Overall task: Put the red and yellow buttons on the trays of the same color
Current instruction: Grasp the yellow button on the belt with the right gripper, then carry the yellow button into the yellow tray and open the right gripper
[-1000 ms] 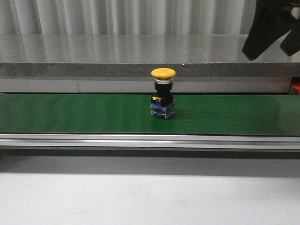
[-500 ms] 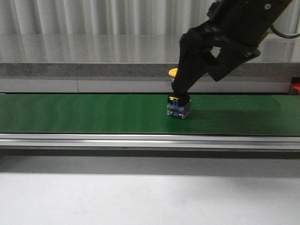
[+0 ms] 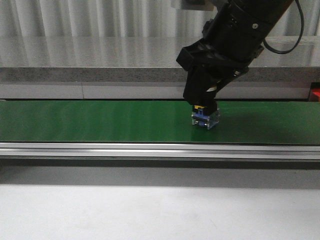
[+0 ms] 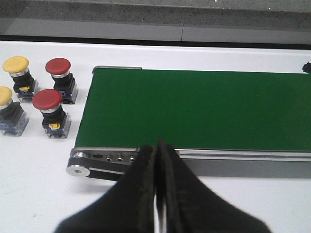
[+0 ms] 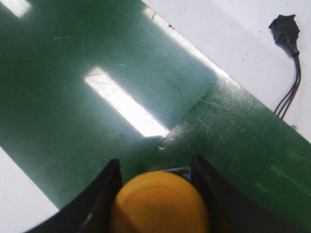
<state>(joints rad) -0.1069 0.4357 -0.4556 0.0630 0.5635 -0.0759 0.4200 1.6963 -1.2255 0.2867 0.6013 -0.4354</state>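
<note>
While the right pincer (image 3: 202,102) grips the yellow button (image 5: 159,203), green belt (image 3: 100,122) lies bare leftward.

yellow mushroom-cap push button with clear-and-blue plastic base (image 3: 205,119) | upright on green conveyor belt, cap hidden in front view, domed cap seen from above in right wrist view (image 5: 159,202) | two red-capped (image 4: 58,66) and two yellow-capped (image 4: 16,64) push buttons | upright, clustered on white table beside belt end

Left gripper (image 4: 159,160) jaws pressed together above green belt (image 4: 194,109); two red buttons (image 4: 53,104), two yellow buttons (image 4: 14,87) beside it
</note>
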